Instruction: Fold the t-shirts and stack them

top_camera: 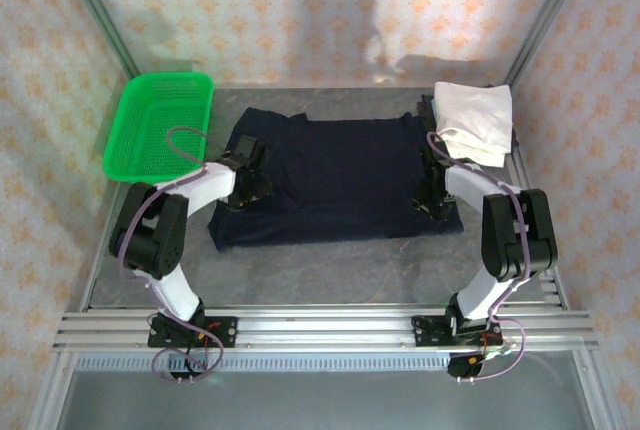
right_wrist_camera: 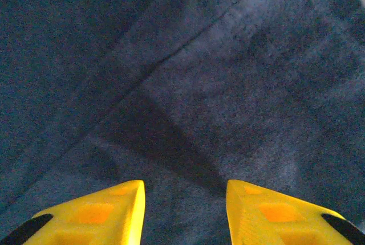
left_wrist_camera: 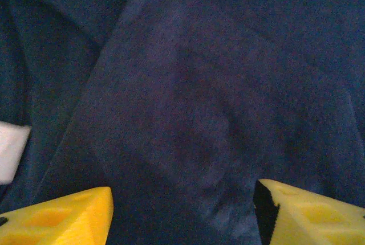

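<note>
Left gripper [left_wrist_camera: 182,196] released | right gripper [right_wrist_camera: 185,191] released | both low over navy t-shirt [top_camera: 335,175]

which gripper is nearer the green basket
Left. The left gripper is over the end of the navy t-shirt beside the green basket; the right gripper is over its opposite end.

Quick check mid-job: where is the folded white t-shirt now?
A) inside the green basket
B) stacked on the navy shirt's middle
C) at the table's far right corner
C: the folded white t-shirt lies at the far right corner, beside the spread navy t-shirt, with the green basket across at far left.
</note>
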You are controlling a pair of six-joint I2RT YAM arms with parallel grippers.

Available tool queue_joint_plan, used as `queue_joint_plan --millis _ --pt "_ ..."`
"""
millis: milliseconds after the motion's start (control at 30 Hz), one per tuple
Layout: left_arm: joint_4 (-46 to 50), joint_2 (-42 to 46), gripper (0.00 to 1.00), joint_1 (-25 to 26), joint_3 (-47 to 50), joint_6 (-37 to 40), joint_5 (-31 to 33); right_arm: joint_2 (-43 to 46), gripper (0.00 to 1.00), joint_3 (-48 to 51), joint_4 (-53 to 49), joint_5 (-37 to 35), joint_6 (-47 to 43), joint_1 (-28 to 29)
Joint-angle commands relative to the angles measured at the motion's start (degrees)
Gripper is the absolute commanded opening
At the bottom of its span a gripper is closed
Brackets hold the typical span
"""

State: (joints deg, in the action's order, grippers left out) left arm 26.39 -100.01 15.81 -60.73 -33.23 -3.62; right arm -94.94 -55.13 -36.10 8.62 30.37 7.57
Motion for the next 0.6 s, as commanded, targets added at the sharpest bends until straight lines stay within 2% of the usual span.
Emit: queue_joint_plan --millis 0,200,333,500,567 --pt "2.7 -1.9 0.65 0.4 -6.8 2.3 3.6 1.1 0.42 1.9 0.0 -2.7 -0.2 -0.1" --pt "5.8 -7.4 0.61 3.8 -14.4 3.8 5.0 1.6 0.42 2.8 0.8 -2.5 0.2 0.0" --pt "7.8 -12.7 0.53 7.2 -18.4 4.0 4.6 0.6 0.42 2.1 0.5 -2.4 -0.4 0.0" --pt "8.6 -13.7 0.33 8.0 -18.9 3.9 4.1 0.5 0.42 2.0 0.4 -3.0 -1.0 0.0" --pt "9.0 -13.1 0.18 8.2 -19.0 4.0 4.5 0.4 0.42 2.2 0.8 -3.0 -1.2 0.0"
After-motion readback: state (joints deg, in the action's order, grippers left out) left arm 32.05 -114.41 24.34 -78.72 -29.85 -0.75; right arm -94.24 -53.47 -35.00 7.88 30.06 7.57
